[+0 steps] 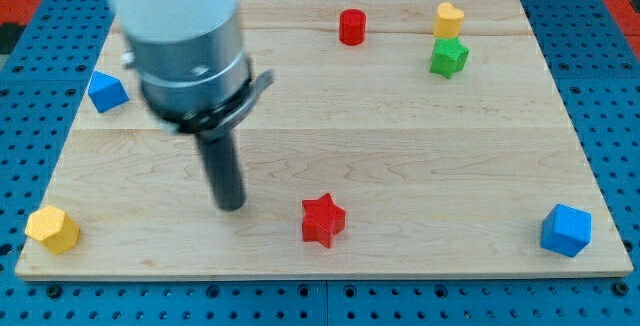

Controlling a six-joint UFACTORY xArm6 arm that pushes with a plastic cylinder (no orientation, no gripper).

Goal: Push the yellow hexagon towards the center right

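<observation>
Yellow hexagon point(52, 229) is sitting at the bottom-left corner of the wooden board point(400, 146), close to both edges and touching nothing. The tip point(231, 206) is resting on the board up and to the view's right of that hexagon, well apart from it, with bare wood lying between them. The arm is carrying no jaws at all, only the straight dark rod, so it is gripping nothing. A red star point(323, 219) is lying just to the view's right of the tip, near the bottom edge and not touching the rod. A blue block point(107, 91), its shape hard to make out, is sitting at the left edge, partly beside the arm's grey body point(190, 61), which is looming large over the board's upper left. A red cylinder point(352, 27) is standing near the top edge. Farther right, a yellow heart point(449, 18) is sitting just above a green star point(449, 57), the two nearly touching. A blue cube point(567, 230) is occupying the bottom-right corner.
</observation>
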